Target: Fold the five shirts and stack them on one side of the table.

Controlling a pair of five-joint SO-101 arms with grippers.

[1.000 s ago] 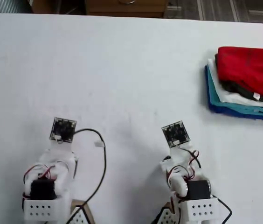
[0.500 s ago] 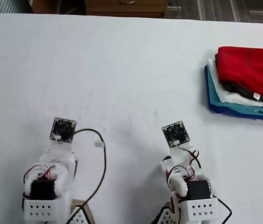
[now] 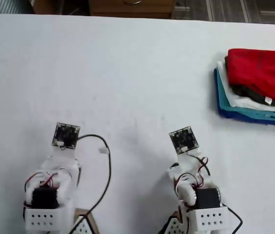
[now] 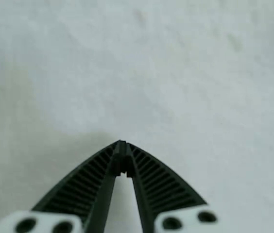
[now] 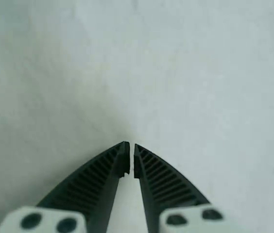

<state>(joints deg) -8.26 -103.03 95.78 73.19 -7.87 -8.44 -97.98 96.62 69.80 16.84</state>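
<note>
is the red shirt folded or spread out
Folded: the red shirt lies as a compact block on top of the stack of shirts.

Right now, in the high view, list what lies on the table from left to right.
one arm → black cable → the other arm → stack of folded shirts, red one on top.

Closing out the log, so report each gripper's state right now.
Left gripper: closed, tips touching, holding nothing.
Right gripper: closed but for a thin slit between the tips, holding nothing.
</note>
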